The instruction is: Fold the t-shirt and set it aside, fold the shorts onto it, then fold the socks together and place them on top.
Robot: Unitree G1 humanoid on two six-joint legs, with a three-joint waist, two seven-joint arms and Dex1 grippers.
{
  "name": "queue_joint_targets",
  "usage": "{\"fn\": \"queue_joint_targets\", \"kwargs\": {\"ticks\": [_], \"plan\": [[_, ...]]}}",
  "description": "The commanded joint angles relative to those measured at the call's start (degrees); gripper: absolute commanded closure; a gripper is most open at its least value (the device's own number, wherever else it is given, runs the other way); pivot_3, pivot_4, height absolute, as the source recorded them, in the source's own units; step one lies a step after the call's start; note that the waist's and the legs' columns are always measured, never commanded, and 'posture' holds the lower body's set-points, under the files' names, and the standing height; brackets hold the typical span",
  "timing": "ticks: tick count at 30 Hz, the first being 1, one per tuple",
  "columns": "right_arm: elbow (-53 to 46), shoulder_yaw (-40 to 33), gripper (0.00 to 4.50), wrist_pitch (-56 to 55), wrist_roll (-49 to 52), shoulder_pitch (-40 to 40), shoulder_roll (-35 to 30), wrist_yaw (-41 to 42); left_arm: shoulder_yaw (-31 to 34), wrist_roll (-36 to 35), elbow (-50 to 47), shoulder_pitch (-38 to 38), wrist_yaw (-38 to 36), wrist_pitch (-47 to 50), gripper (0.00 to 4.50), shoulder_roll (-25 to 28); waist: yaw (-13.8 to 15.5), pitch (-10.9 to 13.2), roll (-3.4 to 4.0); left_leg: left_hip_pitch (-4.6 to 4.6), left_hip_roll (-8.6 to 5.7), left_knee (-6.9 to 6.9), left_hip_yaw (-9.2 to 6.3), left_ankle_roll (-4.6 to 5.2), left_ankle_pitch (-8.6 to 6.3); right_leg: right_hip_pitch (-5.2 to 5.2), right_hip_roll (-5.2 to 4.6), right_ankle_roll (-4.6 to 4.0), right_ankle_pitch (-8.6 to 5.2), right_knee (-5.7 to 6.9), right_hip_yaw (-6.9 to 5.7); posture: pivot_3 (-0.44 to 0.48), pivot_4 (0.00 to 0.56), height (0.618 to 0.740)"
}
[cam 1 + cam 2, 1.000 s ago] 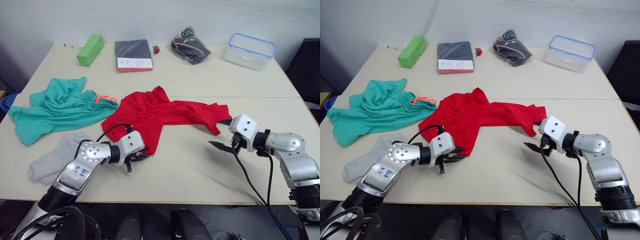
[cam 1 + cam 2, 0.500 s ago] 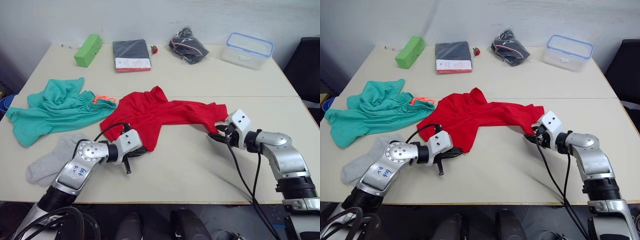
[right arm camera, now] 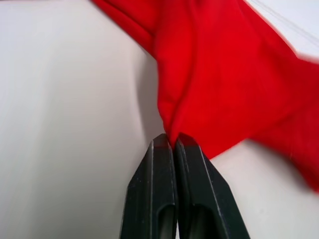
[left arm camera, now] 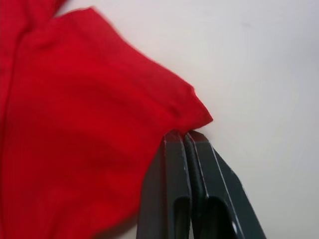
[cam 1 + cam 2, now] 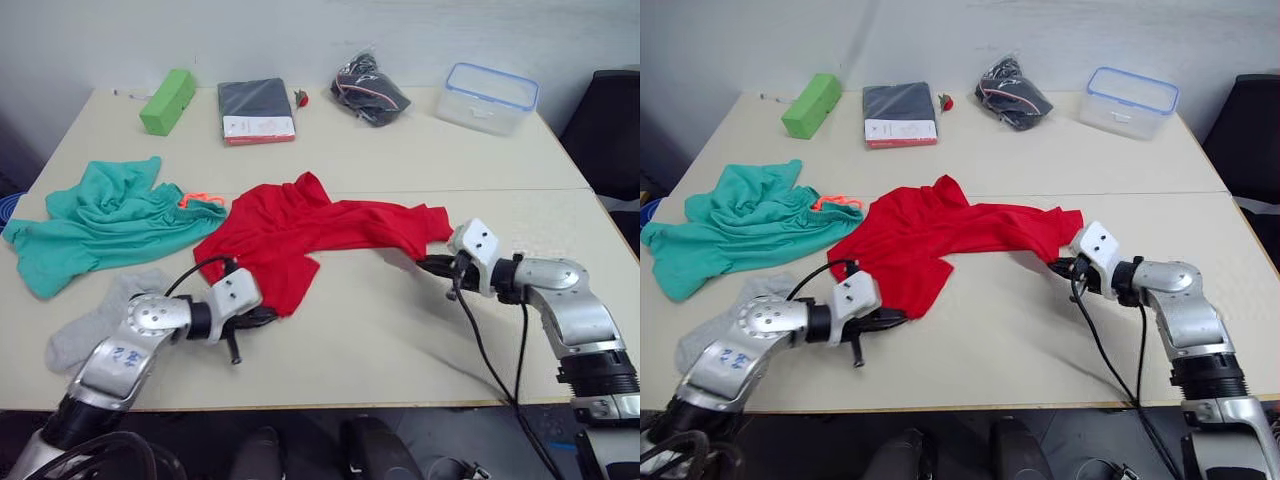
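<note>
On the pale table (image 5: 380,330), seen from the head camera, the t-shirt (image 5: 300,235) lay crumpled at the centre, spread between the two arms. The left gripper (image 5: 262,318) was at the shirt's near lower corner and the right gripper (image 5: 432,265) at its far right corner, both low over the tabletop. The shorts (image 5: 100,220) sat bunched to the left of the shirt, their orange drawstring (image 5: 196,199) just beside the red cloth. The socks (image 5: 95,322) lay at the near left edge, partly behind the left arm. Along the far edge stood a green block (image 5: 167,100), a dark folded package (image 5: 257,110), a black bundle in a bag (image 5: 368,90) and a clear plastic box (image 5: 487,98).

From the left wrist, the fingers (image 4: 172,189) were pressed together, pinching a red corner of the shirt against the table.

From the right wrist, the fingers (image 3: 157,194) were likewise closed together, clamped on a fold of red fabric.
</note>
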Motion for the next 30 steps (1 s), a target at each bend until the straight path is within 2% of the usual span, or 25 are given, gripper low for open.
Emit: {"fn": "queue_joint_targets", "kwargs": {"ticks": [1, 6, 10, 14, 18, 23, 26, 30], "plan": [[0.72, -0.10, 4.48, -12.46, 0.24, 0.68, -4.83, 9.01, 7.24, -5.99, -3.42, 4.90, -5.83, 1.82, 4.50, 4.46, 0.02, 0.01, -0.02, -0.01, 0.00, 0.00, 0.00, 0.01, 0.00, 0.00, -0.01, 0.00, 0.00, -0.03, 0.00, 0.000, 0.150, 0.740], [5.80, 1.53, 4.48, -31.60, -0.85, 3.02, -13.16, 21.38, 18.27, -12.04, -7.17, 18.26, -14.68, 4.65, 4.50, 12.78, -0.03, 0.03, -0.01, -0.01, -0.01, -0.03, -0.02, 0.08, -0.06, 0.04, -0.07, -0.01, 0.00, -0.13, -0.03, 0.000, 0.150, 0.740], [5.75, 1.30, 4.48, -38.32, 1.41, 8.13, -17.65, 27.31, 22.42, -12.99, -9.35, 23.89, -15.07, 5.34, 4.50, 13.67, 0.19, 0.03, 0.00, 0.08, -0.01, -0.02, -0.07, 0.44, -0.25, 0.23, -0.11, -0.02, -0.01, -0.22, -0.08, 0.000, 0.150, 0.740], [5.15, 1.04, 4.48, -42.36, 2.21, 12.66, -20.69, 29.60, 25.90, -14.66, -11.54, 28.70, -16.54, 7.20, 4.50, 14.17, 0.12, 0.03, 0.00, 0.08, -0.01, 0.00, -0.09, 0.45, -0.26, 0.25, -0.11, -0.02, -0.01, -0.23, -0.09, 0.000, 0.150, 0.740], [1.85, 0.87, 4.48, -40.89, 4.96, 18.85, -24.43, 31.03, 29.80, -15.90, -14.69, 36.36, -20.96, 9.60, 4.50, 16.15, -0.07, 0.03, 0.00, 0.12, 0.01, -0.01, -0.09, 0.44, -0.25, 0.26, -0.08, -0.07, -0.04, -0.21, -0.09, 0.000, 0.150, 0.740], [-3.29, -0.18, 4.48, -36.62, 9.13, 26.75, -29.57, 31.34, 32.38, -16.86, -15.98, 40.32, -23.18, 11.32, 4.50, 17.15, 0.14, 0.06, 0.06, 0.18, 0.01, -0.01, -0.08, 0.41, -0.23, 0.30, -0.07, -0.12, -0.07, -0.20, -0.07, 0.000, 0.150, 0.740], [-7.24, -1.50, 4.48, -32.09, 13.29, 29.31, -30.93, 30.77, 33.79, -17.87, -16.14, 40.05, -23.73, 12.11, 4.50, 17.01, 0.21, 0.05, 0.03, 0.21, 0.01, 0.00, -0.09, 0.41, -0.23, 0.35, -0.06, -0.13, -0.08, -0.21, -0.07, 0.000, 0.150, 0.740], [-11.81, -2.76, 4.48, -19.80, 22.24, 29.08, -33.51, 31.27, 35.35, -22.74, -13.06, 33.70, -21.95, 16.07, 4.50, 16.25, 0.17, 0.05, 0.04, 0.22, 0.01, 0.00, -0.09, 0.39, -0.22, 0.35, -0.05, -0.13, -0.08, -0.19, -0.07, 0.000, 0.150, 0.740]]}}
